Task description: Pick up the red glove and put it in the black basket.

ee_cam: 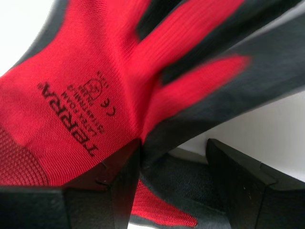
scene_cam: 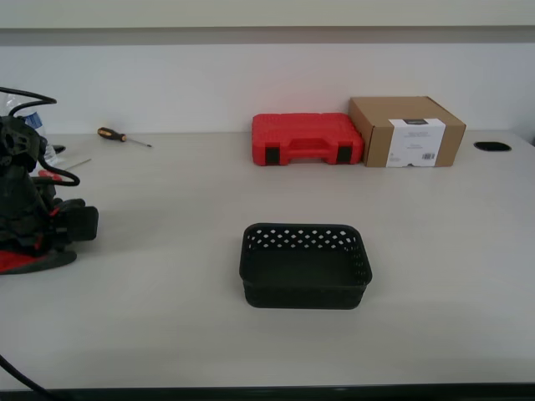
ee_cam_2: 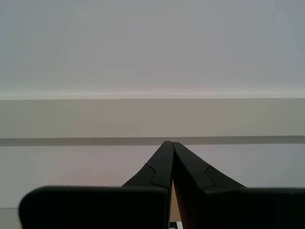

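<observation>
The red glove [ee_cam: 90, 95], knitted red with dark grey coated fingers, fills the first wrist view. My first gripper [ee_cam: 174, 143] is low over it with its jaws apart, and a fold of the glove lies between them. In the exterior view this arm [scene_cam: 33, 209] stands at the far left of the table with a bit of the red glove [scene_cam: 21, 261] showing under it. The black basket [scene_cam: 305, 266] stands empty at the middle of the table, well to the exterior view's right of the glove. My second gripper [ee_cam_2: 171, 143] is shut and empty, facing a pale wall.
A hard red tool case [scene_cam: 307, 139] and a brown cardboard box [scene_cam: 407, 131] stand at the back by the wall. A screwdriver [scene_cam: 123, 136] lies at the back left. A dark cable hole [scene_cam: 491, 146] is at the far right. Cables hang around the arm.
</observation>
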Controlling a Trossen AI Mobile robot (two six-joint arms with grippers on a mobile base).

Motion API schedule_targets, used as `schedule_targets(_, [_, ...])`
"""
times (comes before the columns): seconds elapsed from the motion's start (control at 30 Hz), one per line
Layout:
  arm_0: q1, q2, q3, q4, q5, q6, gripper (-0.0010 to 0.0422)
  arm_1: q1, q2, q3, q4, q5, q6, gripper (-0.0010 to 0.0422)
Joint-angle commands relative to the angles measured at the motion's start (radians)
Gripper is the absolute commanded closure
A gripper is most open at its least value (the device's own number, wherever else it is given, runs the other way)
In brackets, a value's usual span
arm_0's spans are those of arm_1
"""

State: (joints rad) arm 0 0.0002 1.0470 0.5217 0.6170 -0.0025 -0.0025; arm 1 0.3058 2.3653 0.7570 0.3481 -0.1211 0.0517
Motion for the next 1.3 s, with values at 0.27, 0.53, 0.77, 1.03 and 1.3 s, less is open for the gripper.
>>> schedule_targets(0.27, [0.0,0.0,0.002,0.003,0.0,0.003,0.0412,0.003,0.124,0.051,-0.015,0.053,-0.102,0.0029])
schedule_targets(0.53, [0.0,0.0,0.002,0.003,0.0,0.003,0.0412,0.003,0.124,0.067,-0.055,0.13,-0.119,0.0239])
schedule_targets(0.77, [0.0,0.0,0.002,0.003,0.0,0.003,0.0412,0.003,0.121,0.069,-0.078,0.194,-0.108,0.0409])
schedule_targets(1.03, [0.0,0.0,0.002,0.003,0.0,0.003,0.0412,0.001,-0.029,0.06,-0.172,0.235,-0.121,0.0413])
schedule_targets(1.3, [0.001,0.0,0.002,0.002,0.0,0.003,0.0412,-0.016,-0.396,-0.011,-0.243,0.236,-0.131,0.0413])
